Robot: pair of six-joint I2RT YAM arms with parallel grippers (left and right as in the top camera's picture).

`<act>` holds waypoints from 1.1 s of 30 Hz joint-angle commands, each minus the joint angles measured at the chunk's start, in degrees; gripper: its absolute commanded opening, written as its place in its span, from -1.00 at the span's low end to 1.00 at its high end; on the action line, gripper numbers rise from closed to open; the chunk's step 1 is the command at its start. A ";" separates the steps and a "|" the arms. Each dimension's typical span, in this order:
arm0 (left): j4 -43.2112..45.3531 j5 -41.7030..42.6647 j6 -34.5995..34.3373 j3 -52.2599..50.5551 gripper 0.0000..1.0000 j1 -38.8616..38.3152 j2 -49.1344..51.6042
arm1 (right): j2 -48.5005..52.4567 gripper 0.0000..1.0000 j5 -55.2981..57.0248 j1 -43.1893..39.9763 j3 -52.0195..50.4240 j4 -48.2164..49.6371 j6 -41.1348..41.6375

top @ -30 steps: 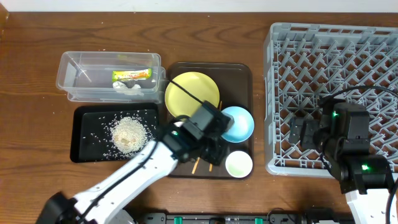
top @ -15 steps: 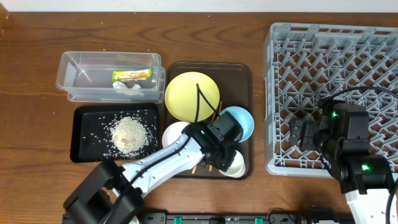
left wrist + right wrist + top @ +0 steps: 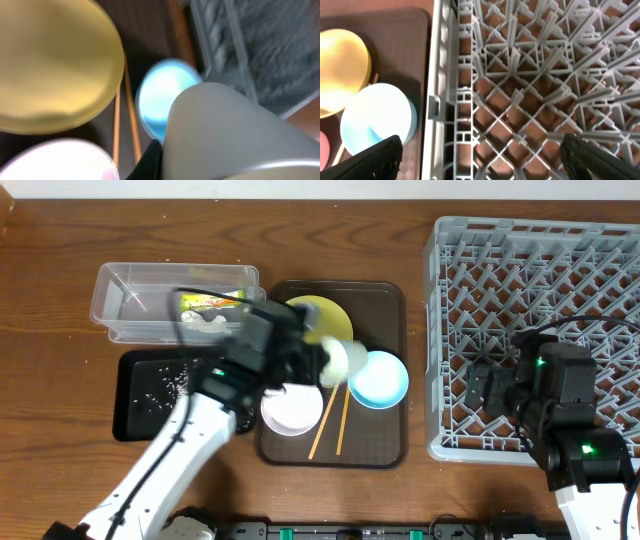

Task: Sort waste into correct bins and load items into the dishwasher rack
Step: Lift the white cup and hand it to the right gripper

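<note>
My left gripper [image 3: 320, 359] is shut on the small pale cup [image 3: 338, 361] and holds it above the brown tray, between the yellow plate [image 3: 322, 317] and the light blue bowl [image 3: 379, 378]. In the left wrist view the cup [image 3: 235, 125] fills the lower right. The white bowl [image 3: 292, 409] and two chopsticks [image 3: 331, 420] lie on the tray. The wrapper [image 3: 205, 302] and paper scrap [image 3: 205, 323] lie in the clear tub [image 3: 120, 305]. Rice grains [image 3: 168, 384] lie in the black tray [image 3: 135, 420], partly hidden by my arm. My right gripper [image 3: 490, 390] is open over the rack [image 3: 540, 290].
The dark brown serving tray [image 3: 375, 445] sits between the bins and the rack. The rack's left wall [image 3: 440, 100] stands just right of the blue bowl [image 3: 375, 117]. The left arm crosses over the black tray.
My left gripper has lifted the cup from the tray's front right corner and carried it up and back left. The arm now covers the rice pile. The right arm has not moved.
</note>
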 commanded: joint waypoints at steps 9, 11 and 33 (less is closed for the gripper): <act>18.53 44.24 -14.38 0.44 -0.87 8.31 12.96 | 8.13 0.99 -38.21 -0.11 1.03 2.14 -13.75; 20.39 47.93 -15.23 0.44 -0.88 8.26 15.47 | 10.88 0.98 -44.68 -0.07 1.03 2.97 -16.79; 23.80 55.28 -18.69 0.44 -0.88 7.23 19.26 | 29.64 0.95 -77.40 9.03 1.03 36.52 -19.91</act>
